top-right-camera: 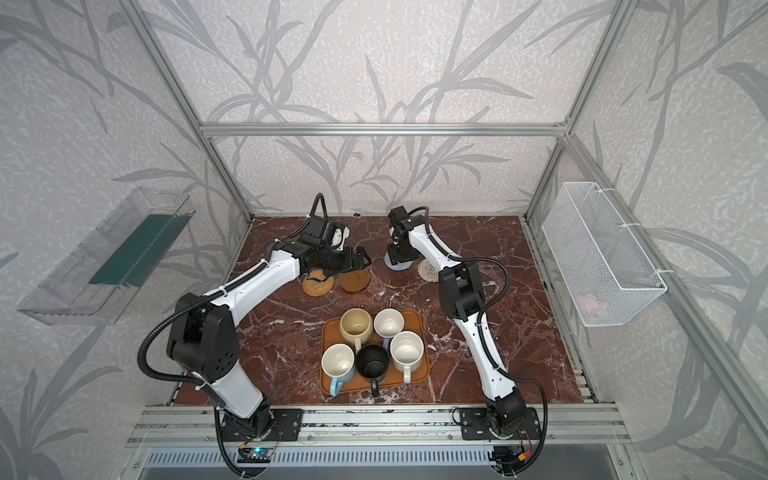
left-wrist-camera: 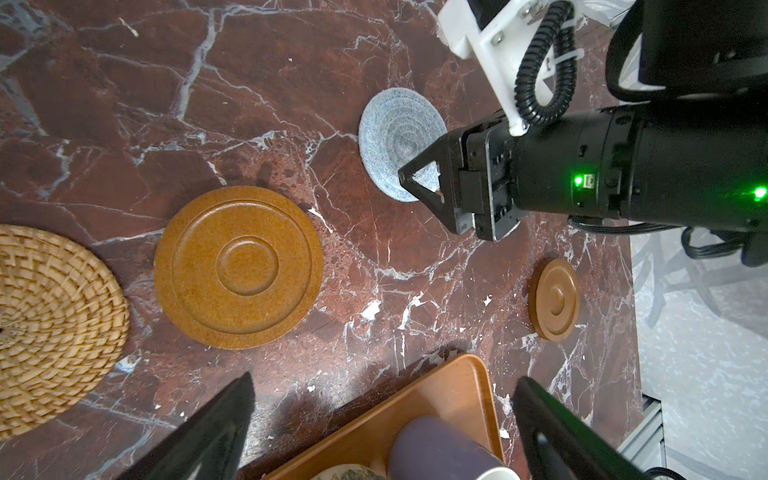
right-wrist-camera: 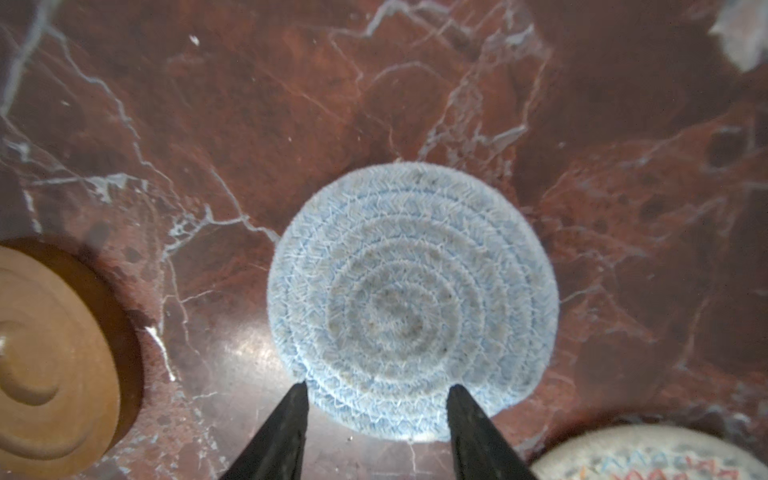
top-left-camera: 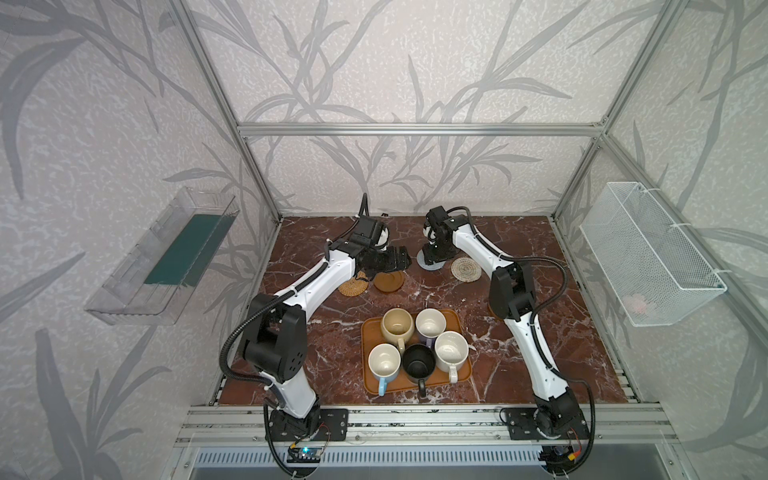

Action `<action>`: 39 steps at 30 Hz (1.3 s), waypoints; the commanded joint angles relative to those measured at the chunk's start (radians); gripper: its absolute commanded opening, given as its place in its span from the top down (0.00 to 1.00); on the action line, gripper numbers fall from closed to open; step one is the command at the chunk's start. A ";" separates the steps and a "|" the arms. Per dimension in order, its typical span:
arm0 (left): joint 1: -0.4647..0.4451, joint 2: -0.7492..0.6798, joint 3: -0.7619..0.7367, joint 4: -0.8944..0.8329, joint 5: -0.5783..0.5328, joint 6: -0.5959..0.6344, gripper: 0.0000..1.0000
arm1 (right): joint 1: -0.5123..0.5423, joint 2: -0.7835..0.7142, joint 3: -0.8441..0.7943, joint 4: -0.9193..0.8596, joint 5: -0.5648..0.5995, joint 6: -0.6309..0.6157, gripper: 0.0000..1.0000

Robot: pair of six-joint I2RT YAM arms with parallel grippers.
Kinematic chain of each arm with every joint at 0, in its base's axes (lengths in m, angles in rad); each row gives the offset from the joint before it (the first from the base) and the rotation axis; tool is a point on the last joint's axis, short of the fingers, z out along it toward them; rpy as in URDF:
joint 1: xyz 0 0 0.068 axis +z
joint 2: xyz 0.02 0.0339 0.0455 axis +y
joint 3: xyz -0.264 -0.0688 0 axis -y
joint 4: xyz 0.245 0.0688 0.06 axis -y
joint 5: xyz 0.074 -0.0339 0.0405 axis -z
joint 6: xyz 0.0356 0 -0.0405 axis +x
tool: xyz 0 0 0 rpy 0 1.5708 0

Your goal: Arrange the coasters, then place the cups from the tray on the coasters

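Note:
Five cups stand on the orange-brown tray [top-left-camera: 371, 328]: beige [top-left-camera: 397, 325], lavender [top-left-camera: 430, 323], white [top-left-camera: 451, 349], black [top-left-camera: 418, 362], light blue [top-left-camera: 384, 360]. Behind it lie a tan rattan coaster [top-left-camera: 353, 284], a brown coaster [top-left-camera: 389, 280], a blue-grey woven coaster [top-left-camera: 430, 269] and a cream rope coaster [top-left-camera: 466, 269]. A second brown coaster [left-wrist-camera: 555, 299] shows in the left wrist view. My right gripper [right-wrist-camera: 378, 388] points down, jaws partly apart, tips resting on the blue-grey coaster [right-wrist-camera: 411, 299], which lies flat. My left gripper [left-wrist-camera: 384, 378] hovers wide open and empty above the brown coaster [left-wrist-camera: 239, 266] and the tray's [left-wrist-camera: 449, 395] far corner.
A clear plastic bin [top-left-camera: 162, 257] hangs on the left wall and a white wire basket [top-left-camera: 652, 253] on the right wall. Aluminium frame posts edge the marble table, with a rail along its front. The right arm's elbow [top-left-camera: 511, 291] stands over the table right of the tray.

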 commanded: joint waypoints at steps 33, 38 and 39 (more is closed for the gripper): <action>0.021 -0.014 -0.022 -0.032 -0.021 0.022 0.01 | 0.099 -0.118 -0.147 -0.143 -0.173 -0.055 0.58; 0.020 -0.016 -0.022 -0.031 -0.021 0.020 0.01 | 0.109 -0.104 -0.123 -0.137 -0.168 -0.040 0.59; 0.020 -0.015 -0.021 -0.031 -0.019 0.020 0.01 | 0.108 -0.095 -0.103 -0.157 -0.152 -0.035 0.59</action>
